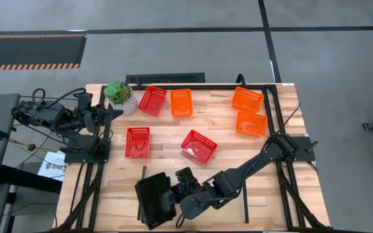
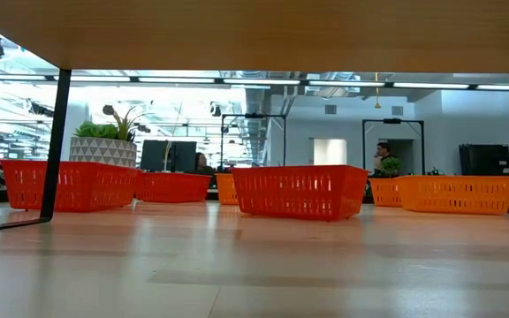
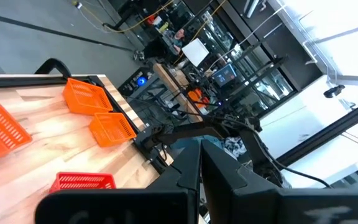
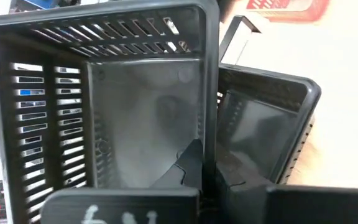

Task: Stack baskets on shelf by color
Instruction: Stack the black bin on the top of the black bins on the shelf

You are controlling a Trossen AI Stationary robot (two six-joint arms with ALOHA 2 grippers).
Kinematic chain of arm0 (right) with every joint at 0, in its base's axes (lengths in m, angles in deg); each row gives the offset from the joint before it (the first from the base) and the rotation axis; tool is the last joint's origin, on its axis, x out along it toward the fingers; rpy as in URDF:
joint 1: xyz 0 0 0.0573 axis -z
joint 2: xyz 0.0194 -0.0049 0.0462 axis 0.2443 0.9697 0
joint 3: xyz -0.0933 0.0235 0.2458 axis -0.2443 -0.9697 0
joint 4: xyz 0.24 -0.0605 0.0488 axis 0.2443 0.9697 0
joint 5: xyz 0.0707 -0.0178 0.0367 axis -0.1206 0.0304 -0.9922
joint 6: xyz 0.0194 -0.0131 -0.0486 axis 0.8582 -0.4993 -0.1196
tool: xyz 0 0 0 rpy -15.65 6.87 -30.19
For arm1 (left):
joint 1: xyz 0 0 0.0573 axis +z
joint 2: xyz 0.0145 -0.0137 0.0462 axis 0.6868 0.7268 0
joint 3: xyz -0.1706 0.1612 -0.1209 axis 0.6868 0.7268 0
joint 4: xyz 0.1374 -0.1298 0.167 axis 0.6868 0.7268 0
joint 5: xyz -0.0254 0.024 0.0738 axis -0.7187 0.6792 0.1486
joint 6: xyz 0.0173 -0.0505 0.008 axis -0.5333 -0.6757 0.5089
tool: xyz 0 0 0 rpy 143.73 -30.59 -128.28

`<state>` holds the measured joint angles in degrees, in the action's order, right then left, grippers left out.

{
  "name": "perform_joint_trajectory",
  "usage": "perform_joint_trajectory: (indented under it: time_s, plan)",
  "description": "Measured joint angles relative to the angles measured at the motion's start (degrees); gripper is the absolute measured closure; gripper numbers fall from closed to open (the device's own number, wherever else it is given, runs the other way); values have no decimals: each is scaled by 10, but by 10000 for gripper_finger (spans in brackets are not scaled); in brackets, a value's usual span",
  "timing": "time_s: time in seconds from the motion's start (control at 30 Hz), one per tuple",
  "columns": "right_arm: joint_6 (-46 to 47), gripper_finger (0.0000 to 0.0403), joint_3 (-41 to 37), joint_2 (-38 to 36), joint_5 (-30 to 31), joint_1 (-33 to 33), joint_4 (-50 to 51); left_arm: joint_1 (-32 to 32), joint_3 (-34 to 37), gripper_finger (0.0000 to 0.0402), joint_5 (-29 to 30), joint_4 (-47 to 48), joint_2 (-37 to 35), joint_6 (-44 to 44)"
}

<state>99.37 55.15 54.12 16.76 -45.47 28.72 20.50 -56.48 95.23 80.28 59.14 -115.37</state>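
My right gripper (image 1: 175, 194) (image 4: 207, 163) reaches to the near left part of the shelf (image 1: 199, 210), shut on a black basket (image 1: 154, 200) (image 4: 104, 106). A second black basket (image 4: 263, 137) lies right beside it; whether the two are nested I cannot tell. Three red baskets (image 1: 152, 100) (image 1: 138, 142) (image 1: 199, 146) and three orange baskets (image 1: 181, 102) (image 1: 247, 99) (image 1: 251, 123) rest on their bottoms on the table. My left gripper (image 1: 115, 114) (image 3: 202, 167) waits shut and empty at the table's left edge, next to the plant. My right gripper has one finger (image 4: 190, 163) inside the black basket and the other outside, with the basket's side wall (image 4: 209, 134) pinched between them near its rim. The basket is tipped, its open side turned toward the wrist. What its lower part rests on is hidden.
A potted green plant (image 1: 120, 96) stands at the far left of the table. The shelf's thin black rails (image 1: 142, 188) (image 1: 245, 204) bound the board; in the low view its underside (image 2: 254, 35) and posts (image 2: 56, 146) frame the table. People sit in the room beyond.
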Motion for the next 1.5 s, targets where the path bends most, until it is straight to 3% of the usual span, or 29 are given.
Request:
perform_joint_trajectory:
  time_s: [0.43, 0.83, 0.97, 1.17, 1.4, 1.5]
  plan:
    - [30, 318, 0, 0, -19, 0, 36, 0, 0, 401, 0, 0, 0, 0]
    - [-3, 315, 0, -38, -14, 0, 46, 0, 0, 401, -4, 36, 1, -12]
    - [-21, 315, 0, -70, 2, -1, 79, 0, 0, 401, -42, 95, 19, -55]
    - [-35, 316, 0, -105, 10, -2, 162, 0, 0, 401, -146, 120, 61, -96]
    - [-148, 317, 1, -96, -83, -18, 157, -4, 0, 401, -208, 118, 115, -122]
    - [-170, 322, -1, -88, -92, -32, 185, -28, 0, 401, -223, 118, 129, -150]
